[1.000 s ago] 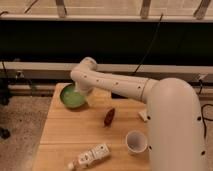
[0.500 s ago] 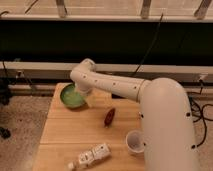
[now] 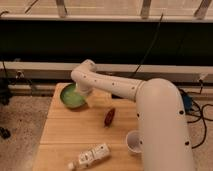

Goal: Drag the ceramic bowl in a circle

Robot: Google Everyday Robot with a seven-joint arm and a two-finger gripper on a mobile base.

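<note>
The ceramic bowl [image 3: 71, 97] is a round shallow green bowl with a paler inside. It sits at the far left of the wooden table [image 3: 65, 135]. My white arm reaches over from the right, and the gripper [image 3: 83, 90] is down at the bowl's right rim, hidden under the wrist.
A dark red object [image 3: 109, 117] lies mid-table. A small white cup [image 3: 134, 141] stands at the front right, next to my arm. A white bottle [image 3: 90, 156] lies on its side at the front edge. A dark wall with cables runs behind the table.
The arm has shifted slightly, and the bowl has stayed in place near the table's far left corner.
</note>
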